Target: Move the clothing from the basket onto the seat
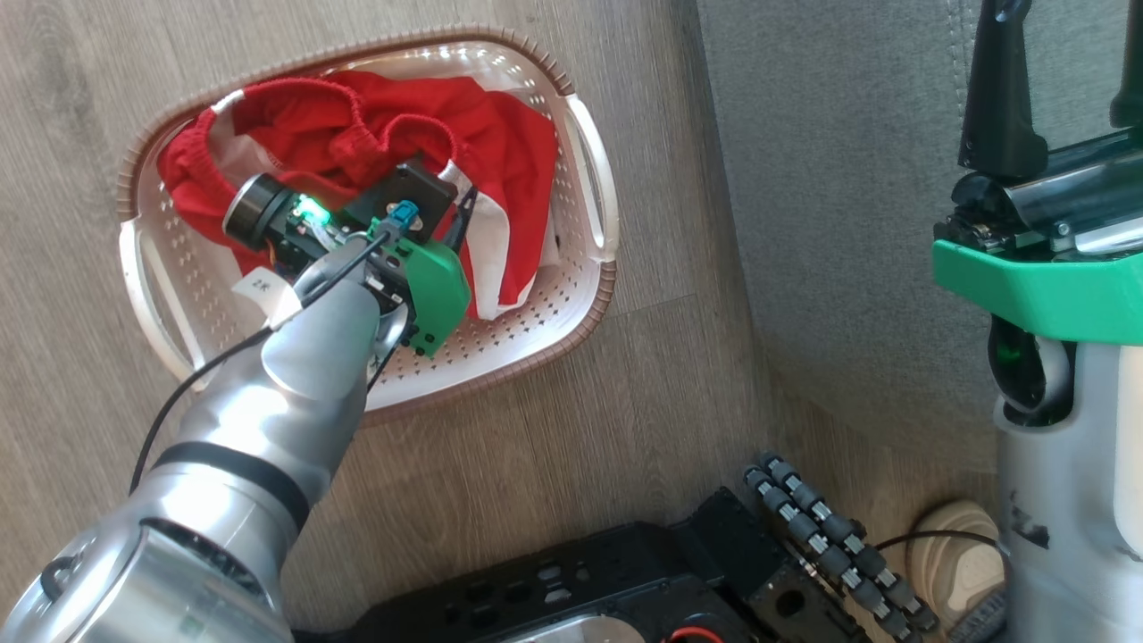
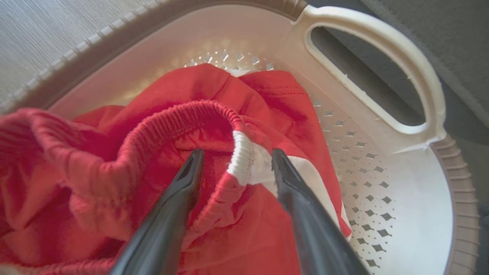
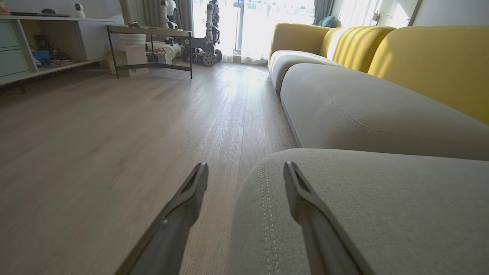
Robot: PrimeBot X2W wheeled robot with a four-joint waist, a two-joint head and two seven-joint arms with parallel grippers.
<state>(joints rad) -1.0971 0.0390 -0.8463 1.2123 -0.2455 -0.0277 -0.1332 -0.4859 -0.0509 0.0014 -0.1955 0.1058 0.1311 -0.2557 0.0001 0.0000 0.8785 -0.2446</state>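
Note:
The basket [image 1: 585, 152] stands on the wooden floor with the red clothing [image 1: 500, 143] bunched inside it. My left arm reaches down into it. In the left wrist view my left gripper [image 2: 237, 154] is open, its fingers [image 2: 179, 191] pressed into the clothing [image 2: 153, 126] on either side of a fold of elastic waistband with a white stripe. The basket's white handle [image 2: 420, 76] lies beyond. The grey seat [image 1: 830, 179] is to the right of the basket. My right gripper [image 1: 1063, 54] hangs open over the seat's stitched front edge [image 3: 363, 198], holding nothing [image 3: 246, 166].
My black wheeled base [image 1: 625, 580] and its roller wheel [image 1: 830, 536] sit at the bottom, with a pale rounded thing [image 1: 955, 536] beside them. Yellow sofa backs [image 3: 431, 65] rise behind the grey cushions. A low shelf [image 3: 149, 49] and another robot [image 3: 206, 34] stand far across the open floor.

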